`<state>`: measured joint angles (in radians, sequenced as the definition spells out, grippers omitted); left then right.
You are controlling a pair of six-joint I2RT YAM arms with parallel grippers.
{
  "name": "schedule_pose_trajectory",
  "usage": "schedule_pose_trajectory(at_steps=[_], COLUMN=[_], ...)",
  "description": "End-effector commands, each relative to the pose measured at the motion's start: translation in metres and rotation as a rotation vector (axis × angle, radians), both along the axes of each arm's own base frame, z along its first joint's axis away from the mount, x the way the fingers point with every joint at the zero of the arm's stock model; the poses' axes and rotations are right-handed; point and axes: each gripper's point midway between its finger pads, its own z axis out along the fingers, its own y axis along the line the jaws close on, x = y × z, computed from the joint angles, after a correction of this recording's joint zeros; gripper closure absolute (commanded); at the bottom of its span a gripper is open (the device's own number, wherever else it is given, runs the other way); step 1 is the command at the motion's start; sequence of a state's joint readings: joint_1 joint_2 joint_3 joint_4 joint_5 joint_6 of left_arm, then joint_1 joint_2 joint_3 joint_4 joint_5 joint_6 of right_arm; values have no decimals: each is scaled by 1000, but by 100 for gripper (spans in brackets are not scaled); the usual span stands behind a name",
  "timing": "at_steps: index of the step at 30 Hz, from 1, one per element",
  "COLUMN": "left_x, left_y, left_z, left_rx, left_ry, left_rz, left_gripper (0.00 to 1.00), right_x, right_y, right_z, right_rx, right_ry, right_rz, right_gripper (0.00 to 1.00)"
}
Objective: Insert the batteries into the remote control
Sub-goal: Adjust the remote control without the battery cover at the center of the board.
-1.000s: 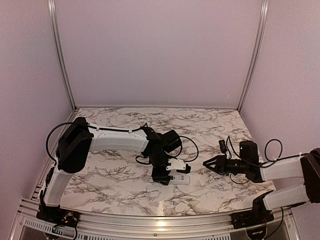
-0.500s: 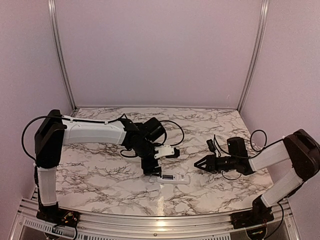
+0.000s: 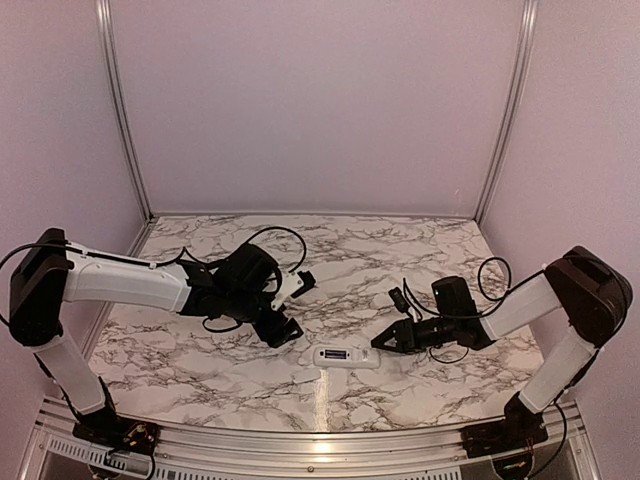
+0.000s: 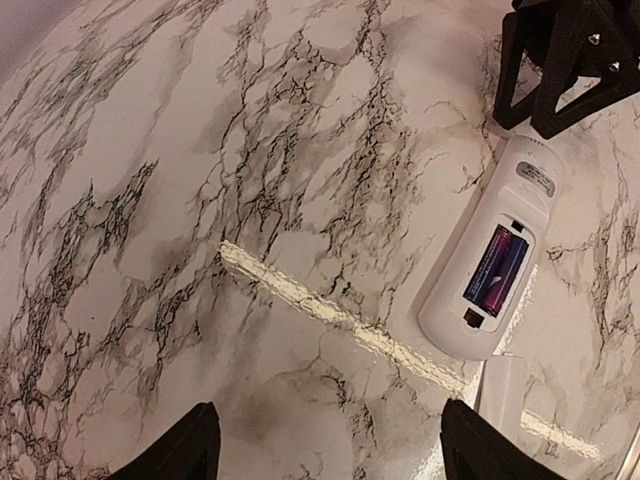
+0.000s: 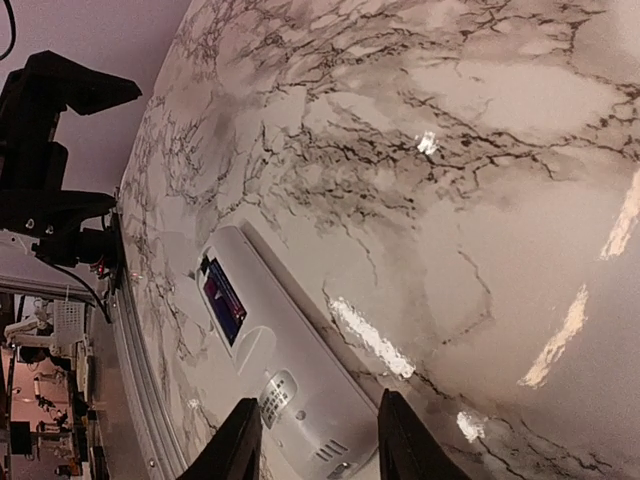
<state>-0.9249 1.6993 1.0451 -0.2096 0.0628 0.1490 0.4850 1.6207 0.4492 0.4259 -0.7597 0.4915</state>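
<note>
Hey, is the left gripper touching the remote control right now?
Apart. In the top view, bare tabletop shows between the open left gripper and the remote control; the left wrist view shows the same gap.

A desk (image 3: 420, 250) with a glossy white marble pattern, veined in dark grey and black, forms the floor of a small booth. Plain pale lilac walls (image 3: 320, 100) close it in at the back and on both sides. Two slim silver metal posts (image 3: 122, 110) rise from the back corners, leaning outward toward the top. A silver metal rail (image 3: 320, 447) runs along the desk's near edge. Bright streaks of reflected light (image 4: 330, 312) cross the surface. A small white oblong piece (image 4: 512, 388) lies flat on the desk.
</note>
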Motion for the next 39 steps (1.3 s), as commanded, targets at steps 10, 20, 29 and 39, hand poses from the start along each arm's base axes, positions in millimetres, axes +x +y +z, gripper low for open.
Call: schedule_pose_trajectory(at_steps=[10,20,29,39], left_x=[19,5,-3,-3], left_y=[-21,-56,-71,-64], left_z=[15,-16,-38,-71], left_rx=[-224,-84,28,188], left_ry=[89,71,54,30], left_rz=[198,152,99,103], left_gripper=[42,38,38,38], right_x=[-37,-32,-30,-29], right_y=[14,8,7,5], right_z=[2,-12,-13,-6], right_rx=[-10,-93,-114,-128], right_ry=[16,-6,-19,-31], right_rz=[123,102,106,105], right_gripper=[69,62,63,63])
